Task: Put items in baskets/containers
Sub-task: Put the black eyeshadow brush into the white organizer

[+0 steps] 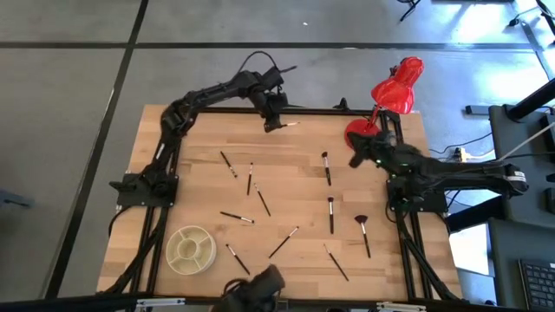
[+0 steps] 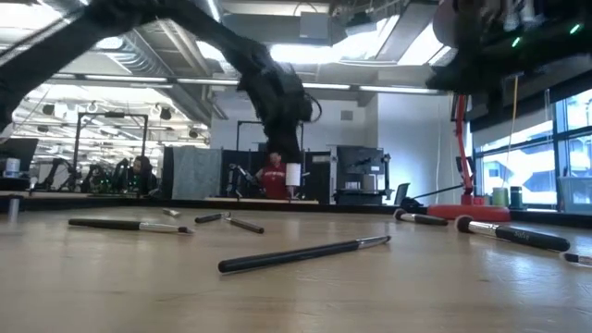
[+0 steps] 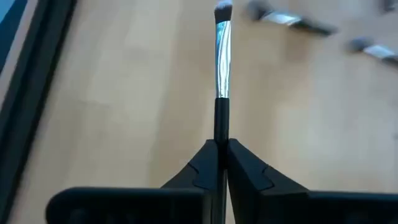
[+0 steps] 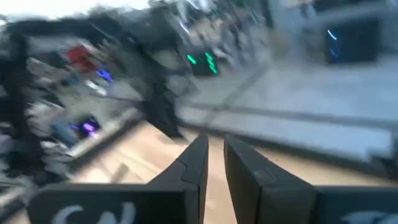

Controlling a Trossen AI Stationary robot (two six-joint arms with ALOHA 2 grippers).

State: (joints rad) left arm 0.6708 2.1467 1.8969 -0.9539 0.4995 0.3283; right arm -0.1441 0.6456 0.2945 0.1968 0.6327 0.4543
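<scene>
From where I sit, barely anything is done: the cream container [image 1: 192,249] looks empty, with about ten brushes lying on the table [image 1: 295,186] up and to the right of it. My left gripper [image 3: 221,163], far above the container at the back edge, pinches one brush [image 3: 222,59]. My right gripper [image 4: 214,163] is moving by the red lamp [image 1: 388,102], holding nothing, fingers nearly together.

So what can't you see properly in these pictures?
- The round cream-white divided container: only the high view shows it, too small to tell if its compartments hold anything.
- The thin silver-banded makeup brush in the left gripper: its handle end is hidden between the jaws.
- The right gripper: its wrist view is blurred, so the room beyond is unreadable.
- The red desk lamp: the low view cuts off its shade.
</scene>
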